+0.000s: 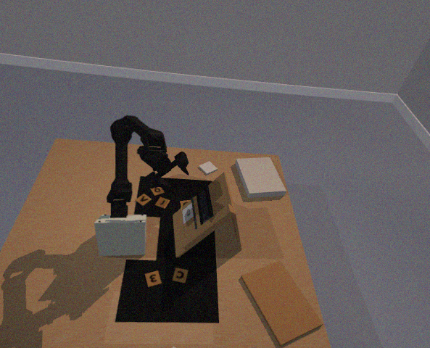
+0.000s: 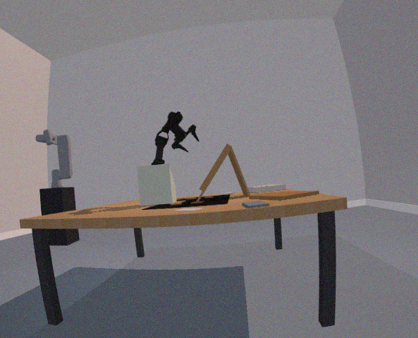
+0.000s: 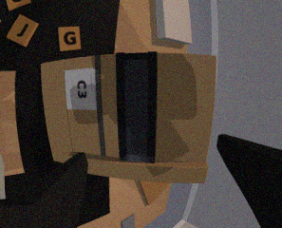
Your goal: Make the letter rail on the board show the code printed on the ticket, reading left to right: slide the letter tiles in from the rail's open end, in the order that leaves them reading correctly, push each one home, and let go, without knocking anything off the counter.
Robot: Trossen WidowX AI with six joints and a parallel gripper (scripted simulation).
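The sloped wooden board [image 1: 186, 239] [image 2: 214, 167] [image 3: 178, 142] bears a ticket [image 1: 187, 212] [image 3: 81, 89] reading C3 and a dark rail [image 1: 204, 207] [image 3: 137, 104] with no tiles showing in it. The 3 tile [image 1: 153, 278] and C tile [image 1: 180, 275] lie flat near the mat's near end. The O tile [image 1: 156, 191], V tile [image 1: 143, 199] and J tile [image 1: 162, 202] [image 3: 23, 30] lie at its far end, with the G tile [image 3: 69, 38] beside the board, mostly hidden in the top view. My gripper [image 1: 172, 174] [image 2: 193, 146] [image 3: 155, 151] is open and empty, above and off the board.
A black mat [image 1: 192, 307] lies under the tiles. The pale base block [image 1: 120, 238] [image 2: 156, 184] stands left of the board. A white box [image 1: 260, 175] [image 3: 176, 19] and small white block [image 1: 207, 167] are beyond it; a wooden slab [image 1: 280, 303] lies near right.
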